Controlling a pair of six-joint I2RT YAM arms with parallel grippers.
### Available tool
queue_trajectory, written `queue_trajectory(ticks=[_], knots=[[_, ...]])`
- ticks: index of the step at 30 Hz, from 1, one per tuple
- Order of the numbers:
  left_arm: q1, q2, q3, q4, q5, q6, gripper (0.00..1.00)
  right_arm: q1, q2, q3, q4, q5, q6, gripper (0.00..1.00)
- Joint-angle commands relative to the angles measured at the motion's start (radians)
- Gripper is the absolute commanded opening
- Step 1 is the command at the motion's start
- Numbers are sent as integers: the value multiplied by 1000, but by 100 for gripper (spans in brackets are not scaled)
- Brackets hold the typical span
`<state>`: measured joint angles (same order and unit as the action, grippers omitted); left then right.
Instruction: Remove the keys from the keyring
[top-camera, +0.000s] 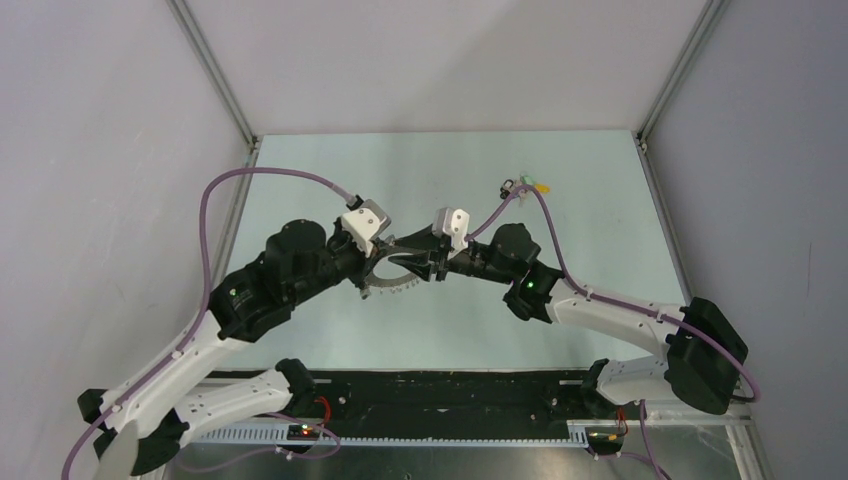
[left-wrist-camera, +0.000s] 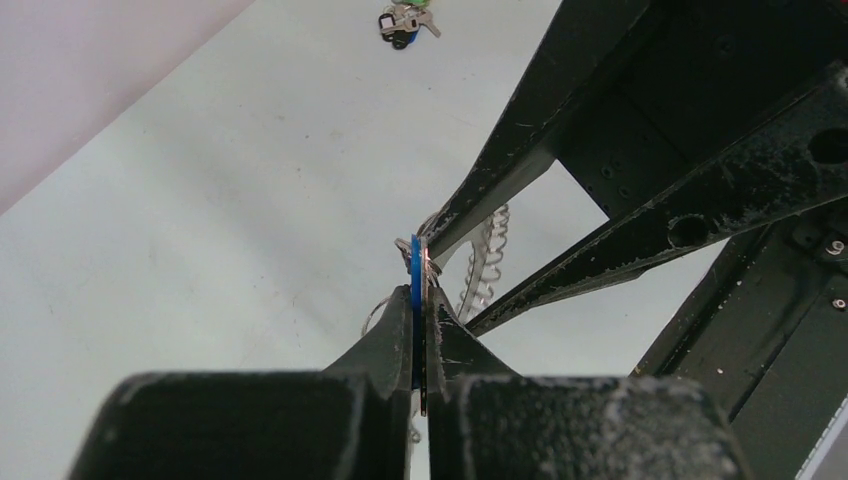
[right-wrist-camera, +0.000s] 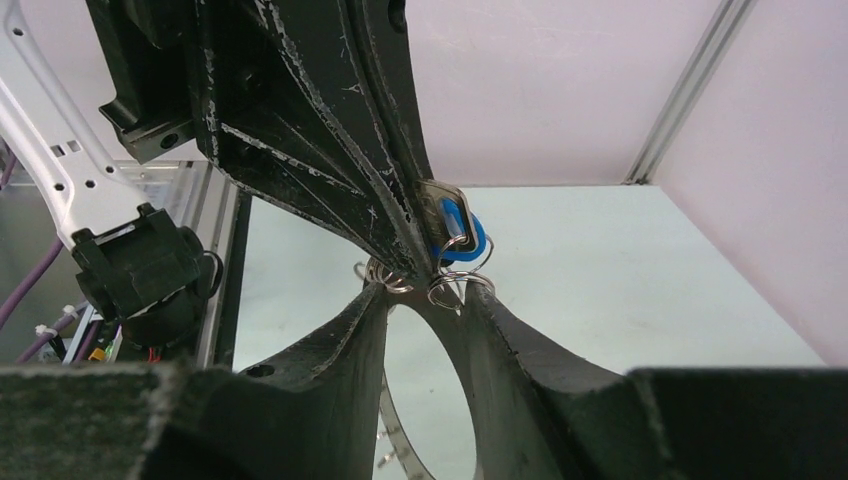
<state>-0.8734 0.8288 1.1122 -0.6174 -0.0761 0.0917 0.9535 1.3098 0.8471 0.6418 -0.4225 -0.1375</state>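
A few keys seem to be off already, and most of the job looks done. On the pale table (top-camera: 560, 300) the left arm (top-camera: 250, 300) and right arm (top-camera: 620, 310) meet near the middle, over the keyring (top-camera: 398, 283). Seen from above, the ring sits close to the table's centre, and its lower arc from about 4 to 8 o'clock is thick with small empty metal hooks like gear teeth, so by my count few keys are left to strip.

A loose clump of keys (top-camera: 525, 186) with coloured heads lies well apart at roughly 1 o'clock from the ring, near the far edge. I take these to be the ones already freed.

At the ring's 12 o'clock side the left gripper (left-wrist-camera: 421, 318) is pinched tight on a blue-headed key (left-wrist-camera: 415, 262), gripping it edge-on. The right gripper (right-wrist-camera: 428, 300) comes in from 3 o'clock, its tips drawn close around the small split rings (right-wrist-camera: 455, 288) just under that key. Whether it actually clamps them I cannot tell.

The step in hand appears to be working this blue key off. It looks linked to the ring through those small loops, so it does not count as removed yet.
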Motion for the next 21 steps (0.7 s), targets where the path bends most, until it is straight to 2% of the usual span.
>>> queue_trajectory(ticks=[1,7,11,15,21], knots=[[-14,-14,69,40,11,-26,0,-2,6,44,48,33,12,40],[-20,-5,86,17,12,-45,0,-4,12,44,60,39,0,41],[-20,10,110,-7,17,-78,0,-3,11,44,51,40,-29,38],[-20,39,158,-50,26,-151,0,2,2,44,37,41,-56,38],[-20,127,293,-173,64,-290,0,17,-22,26,20,-3,-90,44]])
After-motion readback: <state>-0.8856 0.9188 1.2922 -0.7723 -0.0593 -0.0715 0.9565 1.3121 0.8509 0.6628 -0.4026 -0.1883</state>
